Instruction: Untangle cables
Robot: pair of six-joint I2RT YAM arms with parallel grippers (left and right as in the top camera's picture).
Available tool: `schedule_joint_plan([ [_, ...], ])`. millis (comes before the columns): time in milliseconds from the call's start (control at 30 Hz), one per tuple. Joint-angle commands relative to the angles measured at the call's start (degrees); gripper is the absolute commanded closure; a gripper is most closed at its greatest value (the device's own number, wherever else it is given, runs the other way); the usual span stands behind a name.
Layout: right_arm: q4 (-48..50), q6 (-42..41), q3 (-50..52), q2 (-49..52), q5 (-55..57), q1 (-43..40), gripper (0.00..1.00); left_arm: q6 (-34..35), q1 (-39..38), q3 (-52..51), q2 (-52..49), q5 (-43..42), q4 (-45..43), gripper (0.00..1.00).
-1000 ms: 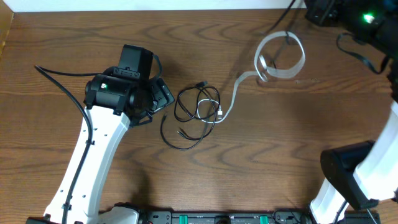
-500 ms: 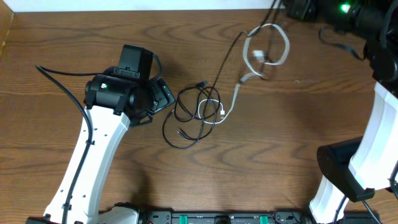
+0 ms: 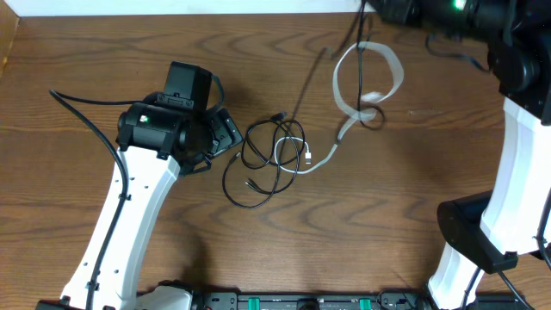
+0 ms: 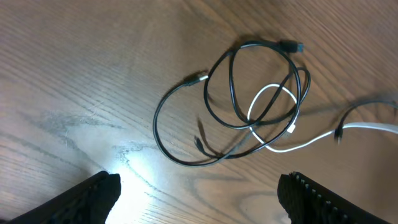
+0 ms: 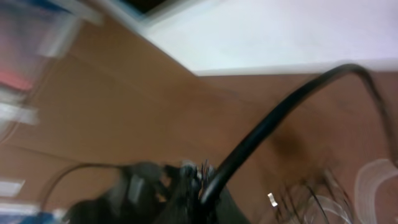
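A tangle of thin black cables (image 3: 274, 155) (image 4: 236, 93) lies mid-table, and a white cable (image 3: 368, 82) (image 4: 273, 112) runs out of it to the right into a raised loop. My left gripper (image 3: 225, 133) (image 4: 199, 208) stands open just left of the tangle, holding nothing. At the far edge my right gripper (image 3: 372, 7) (image 5: 202, 186) is shut on a black cable (image 3: 360, 52) (image 5: 280, 112). That cable hangs down through the white loop. The right wrist view is blurred, with the white cable (image 5: 379, 180) at its lower right.
A thin black strand (image 3: 308, 84) stretches from the tangle up toward the far edge. The left arm's own thick cable (image 3: 82, 102) arcs through the air at left. A white wall (image 3: 172, 7) borders the far edge, and a rail (image 3: 301, 301) runs along the near edge.
My right arm has moved left along the far edge with the black cable, dragging the white loop leftward. The left arm and the tangle have hardly moved.
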State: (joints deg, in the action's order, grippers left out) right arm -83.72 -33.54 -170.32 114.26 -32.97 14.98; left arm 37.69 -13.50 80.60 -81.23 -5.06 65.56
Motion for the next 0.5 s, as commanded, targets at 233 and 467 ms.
schedule_joint_plan([
  [233,-10.95,-6.75,7.65,0.48,24.15,1.64,0.98,-32.74,0.02,-0.13,1.31,-41.88,-11.87,0.14],
  [467,-5.31,-10.82,13.03,0.48,13.97,1.62,0.99,-34.47,-6.08,-0.13,4.66,-41.33,-20.63,0.14],
])
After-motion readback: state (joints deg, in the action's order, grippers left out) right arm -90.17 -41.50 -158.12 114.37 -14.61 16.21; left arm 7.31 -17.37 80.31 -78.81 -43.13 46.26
